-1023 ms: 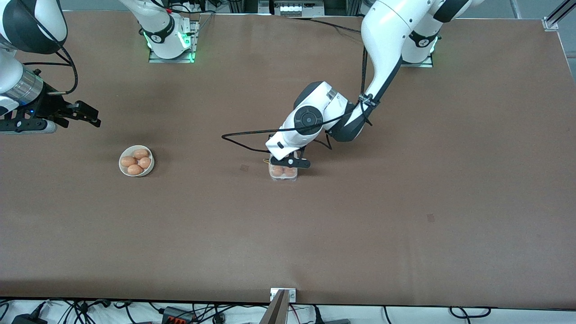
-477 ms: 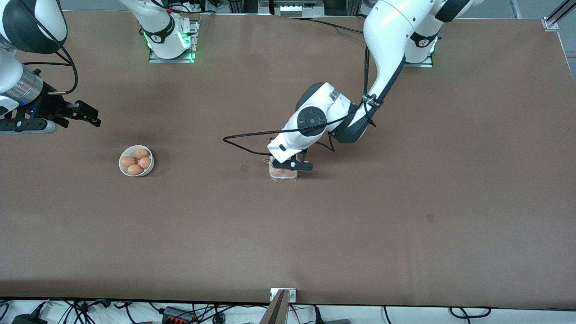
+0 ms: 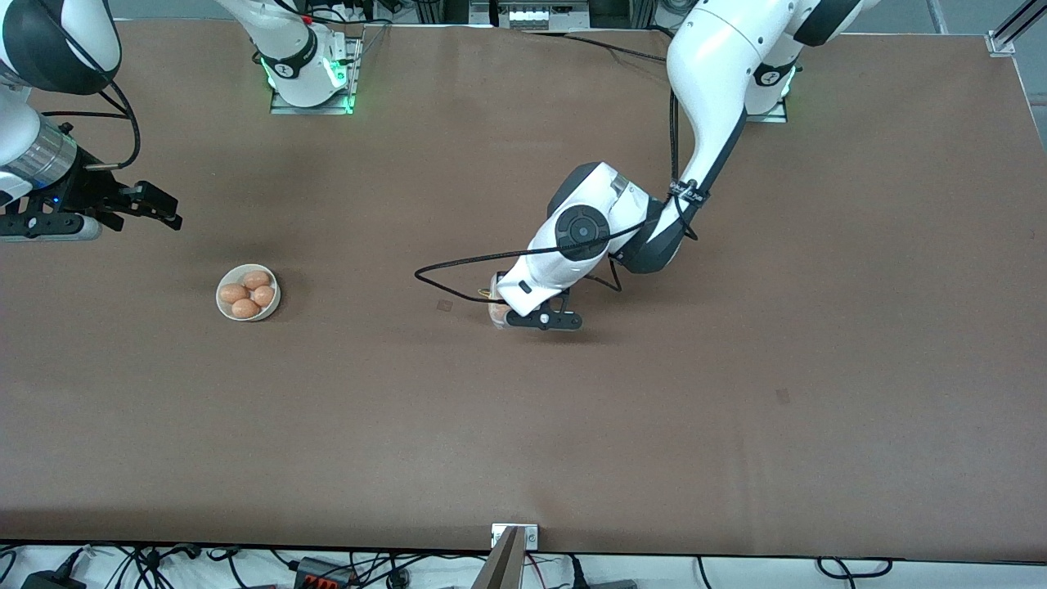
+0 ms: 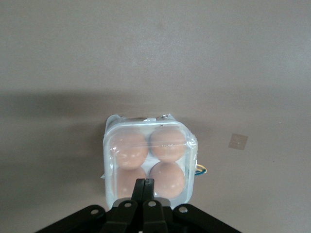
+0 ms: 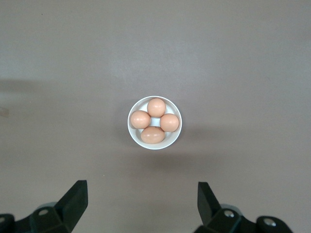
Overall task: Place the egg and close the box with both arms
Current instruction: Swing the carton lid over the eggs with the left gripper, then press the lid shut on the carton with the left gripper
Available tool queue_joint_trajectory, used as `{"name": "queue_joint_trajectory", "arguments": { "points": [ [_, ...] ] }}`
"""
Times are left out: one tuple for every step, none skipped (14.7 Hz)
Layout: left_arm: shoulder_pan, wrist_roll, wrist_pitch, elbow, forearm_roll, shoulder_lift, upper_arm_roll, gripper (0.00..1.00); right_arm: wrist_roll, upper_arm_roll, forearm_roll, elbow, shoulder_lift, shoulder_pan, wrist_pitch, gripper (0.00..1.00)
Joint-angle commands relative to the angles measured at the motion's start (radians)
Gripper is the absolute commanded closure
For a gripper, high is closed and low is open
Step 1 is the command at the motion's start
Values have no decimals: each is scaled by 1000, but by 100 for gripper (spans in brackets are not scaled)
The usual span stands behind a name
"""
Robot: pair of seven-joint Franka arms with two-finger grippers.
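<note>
The clear-plastic box [image 4: 149, 158] stands mid-table with its lid down over several orange-brown eggs [image 4: 167, 143]. My left gripper [image 4: 144, 182] is shut, fingers together and holding nothing, its tips over the lid's edge nearest the wrist. In the front view the left arm hides nearly all of the box [image 3: 496, 315], and the left gripper [image 3: 544, 319] is low over it. My right gripper [image 3: 168, 211] is open and empty, up in the air at the right arm's end of the table. The right wrist view [image 5: 141, 187] shows its fingers wide apart and a white bowl of eggs beyond them.
A round white bowl [image 3: 248, 293] holding several loose eggs stands toward the right arm's end; it also shows in the right wrist view [image 5: 154, 122]. A black cable [image 3: 442, 282] loops off the left arm just above the table beside the box.
My left arm has moved toward the front camera over the box, now hiding it in the front view. The right arm has not moved.
</note>
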Motion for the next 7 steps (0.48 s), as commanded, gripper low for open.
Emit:
{"name": "queue_joint_trajectory", "arguments": {
  "points": [
    [-11,-7,12,43,46,33,7,100,-1,-3,14,-17,-32,10,-4,0],
    [-11,-8,12,43,54,33,7,100,-1,-3,14,-10,-32,8,-4,0],
    [-11,-7,12,43,55,32,7,100,-1,-3,14,-10,-32,10,-4,0],
    [-8,-7,11,43,57,30,7,100,-2,-3,14,-10,-32,8,-4,0],
    [-5,-7,8,43,58,23,9,100,-2,-2,14,-10,-32,8,-4,0],
    [-2,-7,4,43,74,15,10,98,-2,-2,14,-10,-32,10,-4,0],
    [3,-8,4,43,92,0,12,87,-2,-2,14,-10,-34,10,-4,0]
  ]
}}
